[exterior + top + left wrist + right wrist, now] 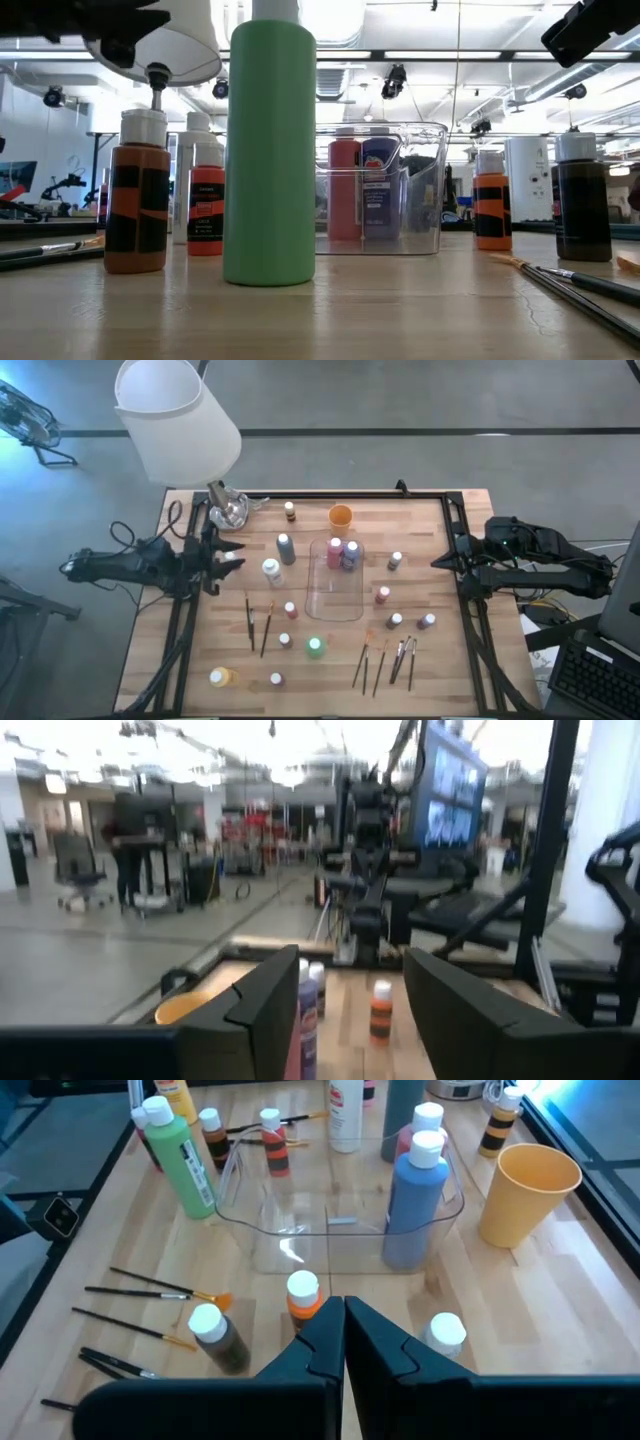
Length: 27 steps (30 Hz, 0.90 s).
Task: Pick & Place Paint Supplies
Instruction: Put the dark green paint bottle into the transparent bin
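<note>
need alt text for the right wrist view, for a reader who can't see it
A clear plastic tray on a wooden table holds a blue paint bottle with a red one behind it, seen past the shut right end effector. An orange cup stands beside the tray, a green bottle and brushes on the other side.
</note>
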Each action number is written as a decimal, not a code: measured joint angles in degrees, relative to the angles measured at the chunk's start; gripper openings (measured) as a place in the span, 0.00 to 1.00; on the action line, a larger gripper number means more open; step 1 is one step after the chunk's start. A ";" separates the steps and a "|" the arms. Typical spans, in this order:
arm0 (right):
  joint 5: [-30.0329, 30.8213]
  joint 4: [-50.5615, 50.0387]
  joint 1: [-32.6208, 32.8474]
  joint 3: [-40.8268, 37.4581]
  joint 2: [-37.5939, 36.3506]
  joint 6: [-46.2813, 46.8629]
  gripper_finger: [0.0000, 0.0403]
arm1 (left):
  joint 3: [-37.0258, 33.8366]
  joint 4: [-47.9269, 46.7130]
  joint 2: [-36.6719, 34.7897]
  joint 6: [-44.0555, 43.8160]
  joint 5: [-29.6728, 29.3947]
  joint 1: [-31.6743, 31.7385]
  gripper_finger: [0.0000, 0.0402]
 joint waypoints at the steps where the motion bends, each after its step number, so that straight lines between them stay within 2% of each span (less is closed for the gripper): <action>1: 0.00 0.00 0.00 0.00 0.00 0.06 0.02 | 1.53 -1.18 1.84 -0.37 0.00 0.00 0.47; 10: -0.02 0.02 0.00 0.00 0.00 0.14 0.02 | 12.15 -3.73 20.13 -3.06 -4.17 0.02 0.45; 15: -0.03 0.02 0.00 0.00 0.00 0.14 0.02 | 20.12 -13.09 29.26 -8.74 -7.12 0.27 0.45; 22: -0.04 0.04 0.00 0.00 0.00 0.13 0.02 | 32.47 -24.55 38.63 -13.93 -13.66 0.60 0.44; 27: -0.04 0.04 0.00 0.00 0.00 0.12 0.02 | 38.43 -28.41 42.33 -18.31 -14.73 1.94 0.43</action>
